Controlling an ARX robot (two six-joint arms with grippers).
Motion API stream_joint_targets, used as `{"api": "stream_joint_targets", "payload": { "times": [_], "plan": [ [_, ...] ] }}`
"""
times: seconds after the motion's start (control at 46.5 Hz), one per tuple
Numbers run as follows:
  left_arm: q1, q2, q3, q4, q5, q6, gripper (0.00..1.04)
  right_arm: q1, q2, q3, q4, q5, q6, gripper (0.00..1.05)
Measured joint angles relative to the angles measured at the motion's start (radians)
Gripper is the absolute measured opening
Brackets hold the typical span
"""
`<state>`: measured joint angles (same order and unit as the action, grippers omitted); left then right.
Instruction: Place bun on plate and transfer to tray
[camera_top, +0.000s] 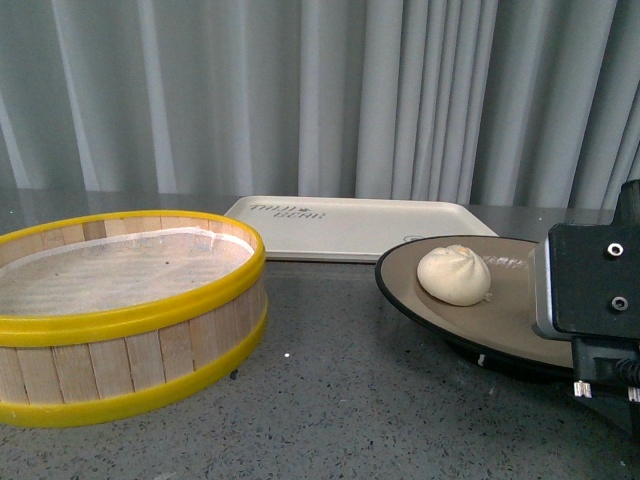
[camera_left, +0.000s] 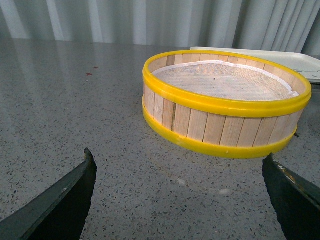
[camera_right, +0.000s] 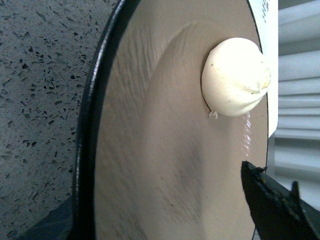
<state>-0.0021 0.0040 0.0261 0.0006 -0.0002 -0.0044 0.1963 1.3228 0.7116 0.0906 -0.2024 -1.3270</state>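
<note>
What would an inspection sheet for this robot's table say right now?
Surface: grey speckled table, no spills seen.
Job's things: bun sits on plate; tray lies behind the plate.
Clutter: wooden basket, no buns seen in it.
Grippers: left gripper open, holding nothing; right gripper seems clamped on the plate's rim.
Cables: short wire under the right gripper.
Surroundings: grey curtain.

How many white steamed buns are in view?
1. The small white pleated steamed bun lies on the beige, black-rimmed round plate. The yellow-rimmed wooden steamer basket shows none; its near wall may hide some.
</note>
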Motion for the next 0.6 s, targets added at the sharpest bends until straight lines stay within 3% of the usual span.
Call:
{"api": "stream_joint_targets", "payload": {
  "times": [0.366,0.602],
  "plan": [
    [0.0,0.0,0.0,0.0,0.0,0.0,0.98,0.053,0.035,-0.006,0.02,-0.005,0.019,0.05],
    [0.0,0.0,0.0,0.0,0.0,0.0,0.98,0.061,0.029,-0.005,0.056,0.014,-0.01,0.03]
  ]
}}
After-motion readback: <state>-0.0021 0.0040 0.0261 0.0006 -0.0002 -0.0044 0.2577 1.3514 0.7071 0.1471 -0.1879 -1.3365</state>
